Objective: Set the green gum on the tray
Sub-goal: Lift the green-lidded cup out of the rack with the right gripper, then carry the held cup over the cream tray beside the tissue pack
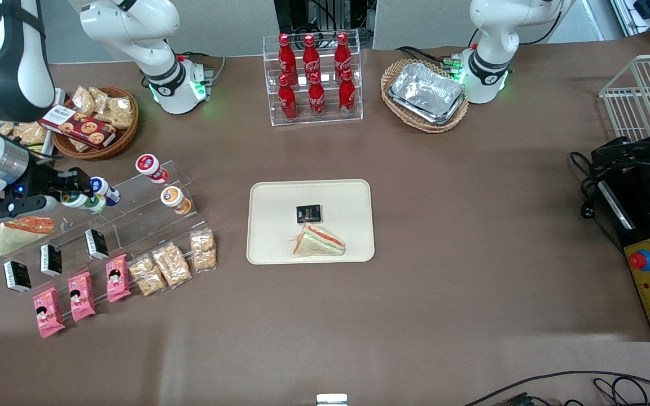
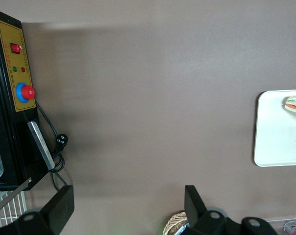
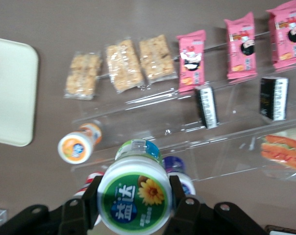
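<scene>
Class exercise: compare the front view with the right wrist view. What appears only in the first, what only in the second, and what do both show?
Only the front view shows the red cola bottles, the foil trays, and the sandwich on the tray. Only the right wrist view shows the printed green-and-white lid of the green gum clamped between the fingers. Both show the claw over the clear stepped shelf, the orange-lidded canister, and the pink snack packets.

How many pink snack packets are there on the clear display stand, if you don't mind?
3, in a row on the clear display stand's lowest step, nearest the front camera. Above them, the end effector grips the green gum.
</scene>
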You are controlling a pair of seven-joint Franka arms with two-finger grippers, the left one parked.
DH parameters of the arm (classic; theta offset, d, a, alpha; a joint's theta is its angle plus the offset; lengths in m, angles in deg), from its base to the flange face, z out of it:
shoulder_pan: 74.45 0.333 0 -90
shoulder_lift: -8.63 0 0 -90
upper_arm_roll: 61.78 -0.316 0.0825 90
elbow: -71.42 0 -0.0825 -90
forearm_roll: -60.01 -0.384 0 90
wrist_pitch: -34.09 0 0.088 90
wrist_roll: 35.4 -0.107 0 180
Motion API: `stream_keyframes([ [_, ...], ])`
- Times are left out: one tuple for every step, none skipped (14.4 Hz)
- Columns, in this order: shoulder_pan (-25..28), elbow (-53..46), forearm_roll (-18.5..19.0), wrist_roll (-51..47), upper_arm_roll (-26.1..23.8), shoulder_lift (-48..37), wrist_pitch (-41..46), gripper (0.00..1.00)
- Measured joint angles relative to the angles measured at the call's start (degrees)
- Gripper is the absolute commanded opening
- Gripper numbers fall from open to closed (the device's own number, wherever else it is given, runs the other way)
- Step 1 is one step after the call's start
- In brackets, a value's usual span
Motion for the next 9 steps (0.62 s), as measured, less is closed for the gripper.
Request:
stream_keyframes([
  [0.34,-0.13,-0.89,-1.39,-0.96,-0.63,1.19,0.26],
  [0.82,-0.13,-1.64,-3.32,-2.09,-1.23,1.95,0.26],
  [1.58,-0.13,-2.13,-5.56,-3.20,-1.73,2.43,0.26],
  [2.64,-0.13,-2.39,-8.32,-4.36,-2.10,2.65,0.26],
  [4.07,-0.13,-2.52,-11.51,-5.47,-2.33,2.70,0.26],
  [5.93,-0.13,-2.81,-15.15,-6.40,-2.39,2.70,0.26],
  [8.20,-0.12,-3.23,-18.99,-7.02,-2.31,2.67,0.26],
  [10.73,-0.05,-3.60,-22.59,-7.36,-2.11,2.40,0.26],
  [13.24,0.02,-3.77,-25.79,-7.52,-1.72,1.83,0.26],
])
